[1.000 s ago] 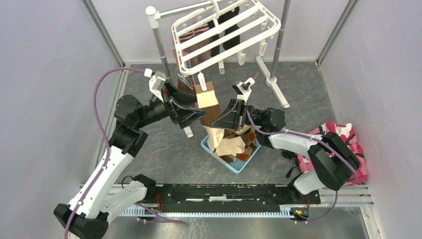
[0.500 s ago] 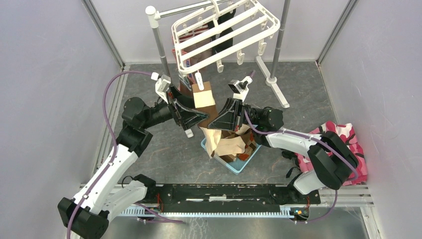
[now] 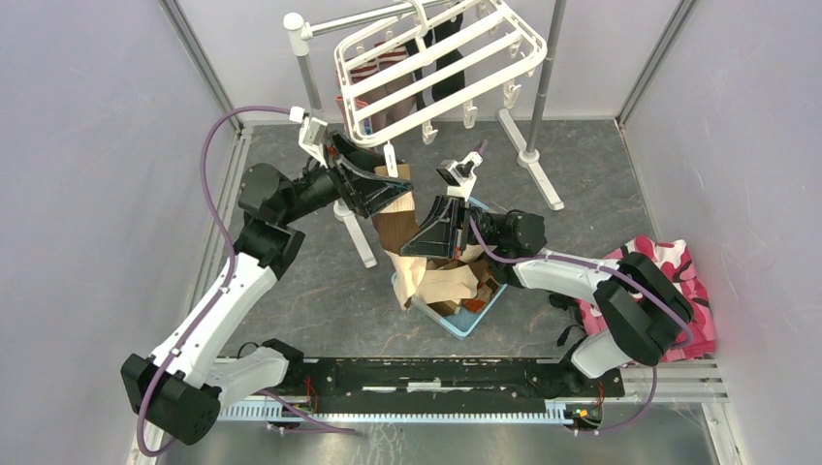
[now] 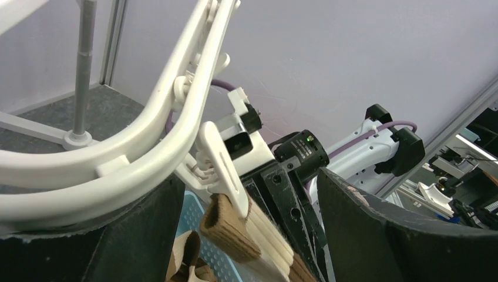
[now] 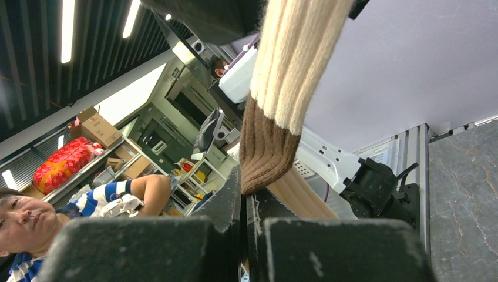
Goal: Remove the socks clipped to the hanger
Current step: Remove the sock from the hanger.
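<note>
The white hanger (image 3: 436,68) hangs from the pole stand at the back, with black socks (image 3: 446,58) and a red-white banded sock (image 3: 373,73) clipped on its far side. A front clip (image 4: 220,170) pinches the tan cuff of a cream-and-brown striped sock (image 4: 235,226). My left gripper (image 3: 388,189) is open, its fingers (image 4: 405,235) on either side of that clip and cuff without touching them. Just below it my right gripper (image 3: 412,247) is shut on the same sock's brown band (image 5: 267,153), and the sock runs taut up to the clip.
A light blue basket (image 3: 456,327) holding several loose socks sits right under both grippers. The grey pole stand (image 3: 310,77) has white feet (image 3: 528,155) on the floor. A pink camouflage cloth heap (image 3: 669,266) lies at the right. Enclosure walls stand close on both sides.
My left gripper has risen and moved back to straddle the clip. The right gripper shifted slightly left, still gripping the sock.
</note>
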